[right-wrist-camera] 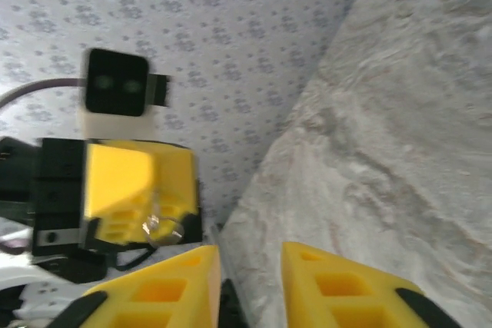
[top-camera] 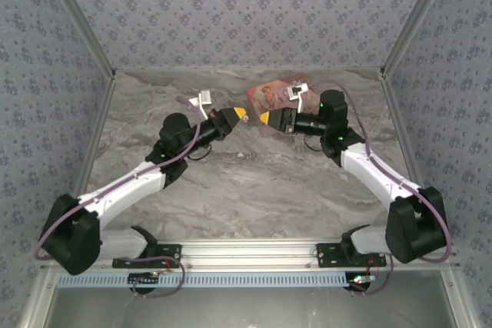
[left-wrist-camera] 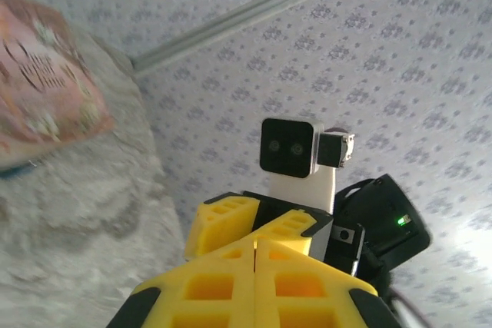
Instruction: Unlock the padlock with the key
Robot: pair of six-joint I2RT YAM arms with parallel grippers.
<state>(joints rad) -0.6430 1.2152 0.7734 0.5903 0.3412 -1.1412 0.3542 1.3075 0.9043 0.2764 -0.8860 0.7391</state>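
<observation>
Though the left gripper [top-camera: 241, 115] is clenched, an unidentifiable silvery glint [right-wrist-camera: 164, 226] at its tips, the right gripper [top-camera: 264, 118] faces it released; likely a handover, requiring precise alignment.

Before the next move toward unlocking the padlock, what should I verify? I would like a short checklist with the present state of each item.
1. Left tool shut: ok.
2. It holds the key: cannot tell; a thin silvery piece sits at its tip.
3. Right tool open: ok.
4. Nothing between the right tool's fingers: ok.
5. Padlock position known: cannot tell.
6. Tools facing each other with a gap, near the pink box: ok.
</observation>
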